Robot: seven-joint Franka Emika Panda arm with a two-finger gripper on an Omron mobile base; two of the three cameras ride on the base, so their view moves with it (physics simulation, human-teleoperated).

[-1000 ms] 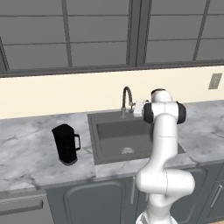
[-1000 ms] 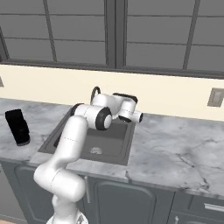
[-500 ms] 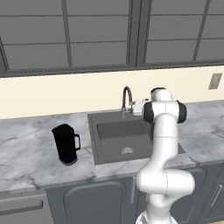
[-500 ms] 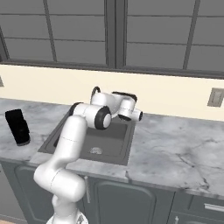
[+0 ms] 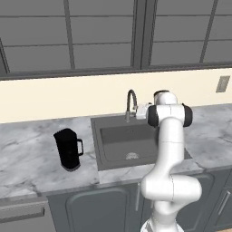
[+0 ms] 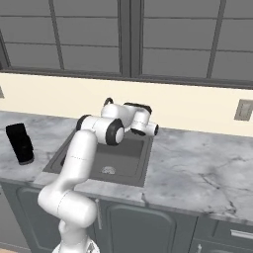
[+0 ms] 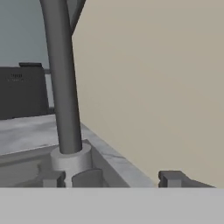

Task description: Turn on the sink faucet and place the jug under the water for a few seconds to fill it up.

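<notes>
In the hand view, the gripper (image 7: 111,179) is seen with its 2 dark fingertips (image 7: 53,179) spread apart, nothing clamped between them; the base of the sink faucet (image 7: 65,100) stands just beyond the fingertip at 7 o'clock. There the faucet reads as a smooth, matte dark-grey round stem rising from a paler cylindrical collar, with a small rounded dark lever at its foot. The black jug is seen farther off at 9 o'clock, and a plain cream wall (image 7: 153,87) spreads from 12 to 4 o'clock.

In the left base view, the sink (image 5: 131,145) is set at the centre of a grey veined marble counter (image 5: 27,154): a rectangular dark-grey recessed basin with a small round pale drain. The faucet's slim gooseneck is arched at the basin's far rim, at 12 o'clock from the drain, nozzle turned down. The jug (image 5: 69,149) is stood upright on the counter at 9 o'clock of the sink, well apart from the faucet: a tall matte black pitcher with a loop handle on the side facing the sink. Grey-framed window panes (image 5: 99,31) are ranged behind.
</notes>
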